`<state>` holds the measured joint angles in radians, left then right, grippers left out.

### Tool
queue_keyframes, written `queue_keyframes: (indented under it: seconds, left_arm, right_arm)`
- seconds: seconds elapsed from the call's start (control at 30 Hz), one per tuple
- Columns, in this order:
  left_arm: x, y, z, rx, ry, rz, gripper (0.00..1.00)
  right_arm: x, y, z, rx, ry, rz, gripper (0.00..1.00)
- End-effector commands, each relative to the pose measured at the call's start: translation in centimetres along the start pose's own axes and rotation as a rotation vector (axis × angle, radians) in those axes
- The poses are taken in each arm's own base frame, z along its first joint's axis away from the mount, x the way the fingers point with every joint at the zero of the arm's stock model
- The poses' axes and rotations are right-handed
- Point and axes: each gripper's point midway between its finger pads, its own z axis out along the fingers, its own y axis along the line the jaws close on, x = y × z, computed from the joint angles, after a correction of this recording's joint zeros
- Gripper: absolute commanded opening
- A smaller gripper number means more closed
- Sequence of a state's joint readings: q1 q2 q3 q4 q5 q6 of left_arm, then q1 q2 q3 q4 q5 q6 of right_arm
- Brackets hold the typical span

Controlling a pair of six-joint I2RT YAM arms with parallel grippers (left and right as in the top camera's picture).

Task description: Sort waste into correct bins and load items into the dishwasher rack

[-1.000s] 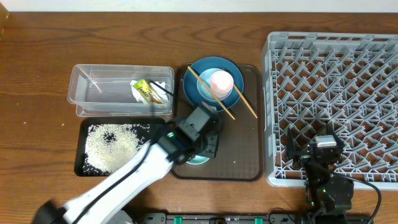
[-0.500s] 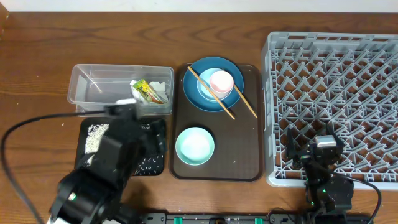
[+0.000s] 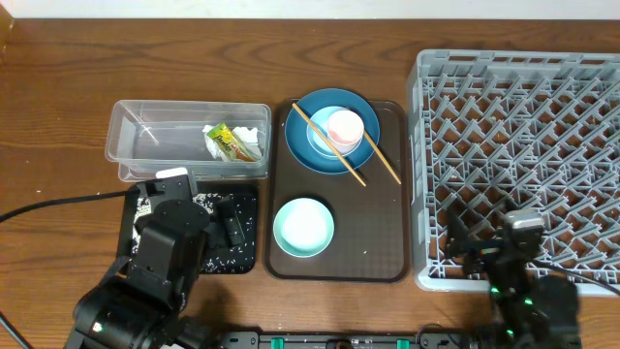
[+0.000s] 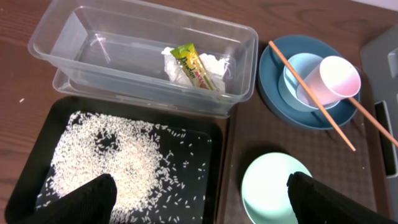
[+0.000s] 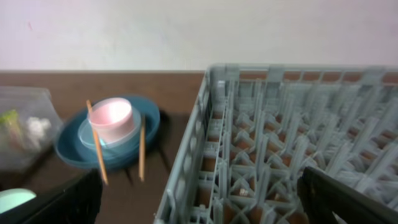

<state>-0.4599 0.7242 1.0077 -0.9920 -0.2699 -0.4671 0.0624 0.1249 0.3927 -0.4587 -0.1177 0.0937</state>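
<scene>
Left fingers (image 4: 90, 200) pulled back over black tray (image 4: 214, 127), now wide, empty, right fingers (image 5: 348, 200) wide, empty

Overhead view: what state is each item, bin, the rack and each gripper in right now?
clear tub: holds wrapper and tissue
black tray: holds rice
blue plate: on brown tray, carrying light-blue bowl
pink cup: inside that bowl
chopsticks: lying across plate
mint bowl: upright, empty, on brown tray
rack: no dishes loaded
left gripper: open, empty
right gripper: open, empty
</scene>
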Motion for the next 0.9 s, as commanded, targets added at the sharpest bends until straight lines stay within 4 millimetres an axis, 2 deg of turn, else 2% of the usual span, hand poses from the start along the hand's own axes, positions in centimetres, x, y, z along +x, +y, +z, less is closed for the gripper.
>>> queue_keyframes:
  seconds: [0.0,0.07,0.13,0.23,0.37,0.47,0.6,0.67,0.7,0.77,0.8,0.87]
  left_arm:
    - [-0.3,0.3,-0.1,-0.018,-0.014,0.006,0.91]
    - [-0.3,0.3,-0.1,-0.018,-0.014,0.006,0.91]
    - [-0.3,0.3,-0.1,-0.018,-0.014,0.006,0.91]
    - [-0.3,0.3,-0.1,-0.018,-0.014,0.006,0.91]
    - [-0.3,0.3,-0.1,-0.018,-0.014,0.006,0.91]
    - [-0.3,0.3,-0.1,-0.018,-0.014,0.006,0.91]
    - [-0.3,0.3,-0.1,-0.018,-0.014,0.006,0.91]
    - [-0.3,0.3,-0.1,-0.018,-0.014,0.006,0.91]
    - [-0.3,0.3,-0.1,-0.018,-0.014,0.006,0.91]
    - [-0.3,0.3,-0.1,-0.018,-0.014,0.006,0.91]
    - [-0.3,0.3,-0.1,-0.018,-0.014,0.006,0.91]
    - [-0.3,0.3,-0.1,-0.018,-0.014,0.006,0.91]
  right_arm:
    - [-5.4,0.2,-1.5,0.026,-0.025,0.019,0.99]
    - [-7.4,0.4,-1.6,0.034,0.054,0.033,0.99]
    - [-8.0,0.4,-1.4,0.046,0.151,0.06,0.99]
    - [-7.6,0.3,-0.5,0.081,0.398,0.115,0.99]
    - [-7.0,0.4,1.3,0.091,0.604,0.161,0.99]
    - [-6.8,2.3,3.6,-0.011,0.683,0.24,0.99]
    - [-7.3,6.7,7.2,-0.303,0.7,0.316,0.99]
    - [-6.5,7.2,8.3,-0.337,0.732,0.32,0.96]
    - [-5.7,7.2,9.0,-0.331,0.76,0.319,0.9]
    - [-3.9,7.5,10.1,-0.341,0.814,0.271,0.72]
    - [-2.9,7.6,10.6,-0.324,0.849,0.26,0.66]
    - [-0.9,8.0,11.4,-0.294,0.914,0.219,0.64]
